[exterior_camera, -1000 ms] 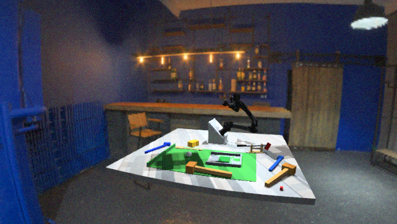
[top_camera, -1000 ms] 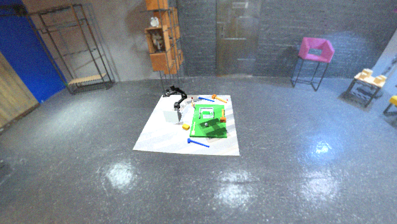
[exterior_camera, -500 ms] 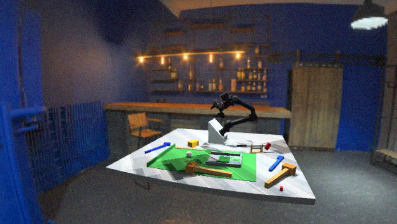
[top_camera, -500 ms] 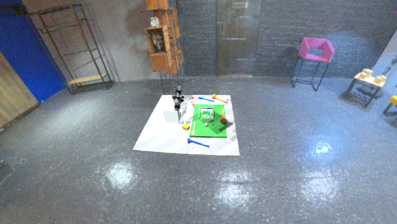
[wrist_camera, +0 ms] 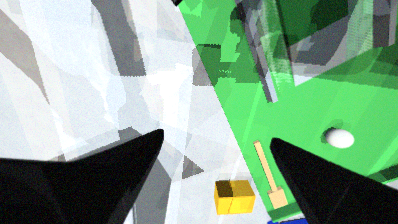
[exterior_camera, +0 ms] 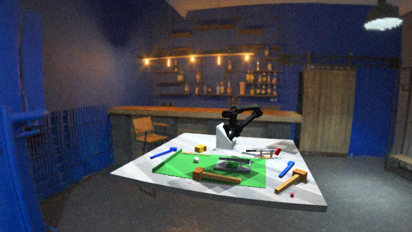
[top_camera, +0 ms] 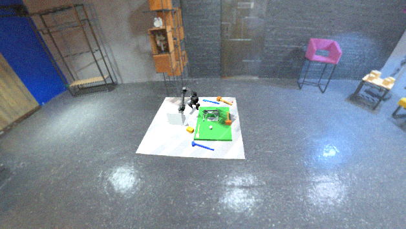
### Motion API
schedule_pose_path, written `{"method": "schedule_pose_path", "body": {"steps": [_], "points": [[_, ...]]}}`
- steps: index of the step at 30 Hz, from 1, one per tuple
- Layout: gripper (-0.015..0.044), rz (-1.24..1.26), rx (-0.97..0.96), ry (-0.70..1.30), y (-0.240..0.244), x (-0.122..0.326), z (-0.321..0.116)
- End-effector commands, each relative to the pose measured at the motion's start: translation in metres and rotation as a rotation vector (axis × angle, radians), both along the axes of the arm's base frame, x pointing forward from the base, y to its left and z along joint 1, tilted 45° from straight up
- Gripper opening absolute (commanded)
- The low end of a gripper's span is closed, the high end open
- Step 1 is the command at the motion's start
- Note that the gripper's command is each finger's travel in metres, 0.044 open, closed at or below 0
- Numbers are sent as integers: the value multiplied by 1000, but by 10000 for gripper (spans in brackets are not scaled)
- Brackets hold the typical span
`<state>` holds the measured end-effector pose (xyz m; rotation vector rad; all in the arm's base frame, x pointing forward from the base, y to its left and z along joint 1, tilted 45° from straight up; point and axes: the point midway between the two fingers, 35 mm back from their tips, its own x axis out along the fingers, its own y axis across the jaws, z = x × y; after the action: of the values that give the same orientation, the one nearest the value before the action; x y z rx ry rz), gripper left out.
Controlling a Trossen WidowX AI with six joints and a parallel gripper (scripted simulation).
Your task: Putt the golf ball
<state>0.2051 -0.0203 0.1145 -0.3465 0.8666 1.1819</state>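
Claw (wrist_camera: pixel 216 137) spread wide, nothing between its dark fingers. Hanging above the pale desk (wrist_camera: pixel 100 90), pointed down near the edge of the green mat (wrist_camera: pixel 310 105).

Red putter (exterior_camera: pixel 277 151) lying flat on the desk toward the far side in the exterior view. Just right of the arm's base and well apart from the claw. Red head out to the right, thin dark shaft running left beside a small wooden frame (exterior_camera: pixel 264 153).

Golf ball (wrist_camera: pixel 341 138) resting on the mat, ahead of the right finger in the wrist view. Apart from the grey-framed raised green (exterior_camera: pixel 233 164).

Yellow block (wrist_camera: pixel 234 196) on the bare desk just off the mat edge. Small tan putter (wrist_camera: pixel 267 172) lying along that edge. Wooden mallet (exterior_camera: pixel 214 176) across the near end of the mat.
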Motion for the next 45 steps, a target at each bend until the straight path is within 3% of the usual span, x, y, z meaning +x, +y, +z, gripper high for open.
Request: {"method": "schedule_pose_path", "body": {"steps": [1,8,45], "points": [[440,337,248,-205,62,17,16],[440,595,549,-463,135,27,34],[440,615,550,-467,196,12,21]]}}
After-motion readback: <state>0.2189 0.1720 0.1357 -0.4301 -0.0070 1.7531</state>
